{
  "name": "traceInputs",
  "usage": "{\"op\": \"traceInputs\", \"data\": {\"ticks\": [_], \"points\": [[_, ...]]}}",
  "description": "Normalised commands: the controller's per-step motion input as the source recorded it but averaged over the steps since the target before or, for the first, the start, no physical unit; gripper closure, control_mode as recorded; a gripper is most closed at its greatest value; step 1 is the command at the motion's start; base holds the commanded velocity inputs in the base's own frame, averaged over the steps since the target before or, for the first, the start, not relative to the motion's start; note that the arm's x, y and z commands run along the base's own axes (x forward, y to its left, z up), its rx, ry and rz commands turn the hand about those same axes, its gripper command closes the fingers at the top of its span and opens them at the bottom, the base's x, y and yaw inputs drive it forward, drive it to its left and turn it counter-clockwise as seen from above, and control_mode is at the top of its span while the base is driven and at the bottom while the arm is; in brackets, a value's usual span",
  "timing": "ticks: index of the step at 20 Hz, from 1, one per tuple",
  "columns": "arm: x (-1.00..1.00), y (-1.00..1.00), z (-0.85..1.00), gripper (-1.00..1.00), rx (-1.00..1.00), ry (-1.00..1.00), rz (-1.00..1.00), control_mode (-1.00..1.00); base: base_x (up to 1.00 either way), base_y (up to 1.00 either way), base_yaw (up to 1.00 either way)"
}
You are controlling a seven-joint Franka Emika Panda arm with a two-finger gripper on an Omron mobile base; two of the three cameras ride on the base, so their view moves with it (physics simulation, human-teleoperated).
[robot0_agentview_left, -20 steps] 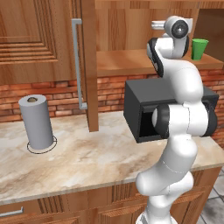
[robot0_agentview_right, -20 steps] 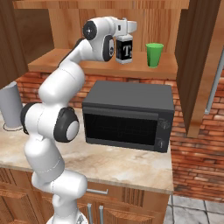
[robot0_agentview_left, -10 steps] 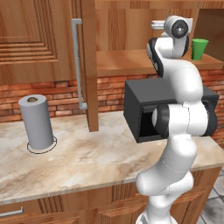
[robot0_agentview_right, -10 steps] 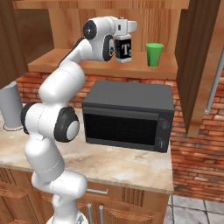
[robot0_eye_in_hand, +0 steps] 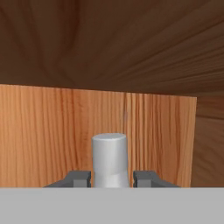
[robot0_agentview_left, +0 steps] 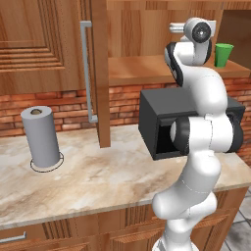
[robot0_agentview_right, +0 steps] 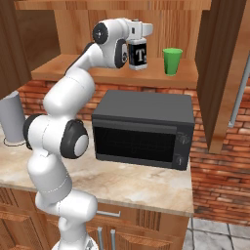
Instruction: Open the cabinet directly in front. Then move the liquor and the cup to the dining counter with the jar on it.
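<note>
Both doors of the brown wall cabinet (robot0_agentview_left: 100, 73) stand open, with the right door (robot0_agentview_right: 222, 73) swung out. On its shelf (robot0_agentview_right: 88, 71) the liquor (robot0_agentview_right: 138, 55), a dark bottle with a white "T" label, is upright. My gripper (robot0_agentview_right: 138, 41) reaches in level from the front and is shut on its pale neck. In the hand view the grey cap (robot0_eye_in_hand: 109, 155) sits between my fingertips (robot0_eye_in_hand: 78, 178). The green cup (robot0_agentview_right: 172, 61) stands on the same shelf just right of the bottle, and also shows past the arm (robot0_agentview_left: 223, 55). The dining counter and the jar are out of view.
A black microwave (robot0_agentview_right: 141, 129) sits on the marble worktop (robot0_agentview_left: 98, 176) under the shelf. A grey paper-towel roll (robot0_agentview_left: 41, 137) stands at the left. The left door's long silver handle (robot0_agentview_left: 87, 68) hangs over the worktop. The brick wall is behind.
The fingers have closed in on the bottle's neck. The arm and the bottle have hardly moved.
</note>
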Motion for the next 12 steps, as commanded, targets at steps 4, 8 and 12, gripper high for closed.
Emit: {"op": "traceInputs", "data": {"ticks": [4, 8, 12], "points": [[0.0, 0.0, -0.01, 1.0, 0.0, 0.0, 0.0, -1.0, 0.0, 0.0, 0.0], [0.0, 0.0, -0.01, 1.0, 0.0, -0.02, 0.0, -1.0, 0.0, 0.0, 0.0], [-0.09, 0.0, -0.06, 1.0, 0.0, -0.07, 0.0, -1.0, 0.0, 0.0, 0.0]]}}
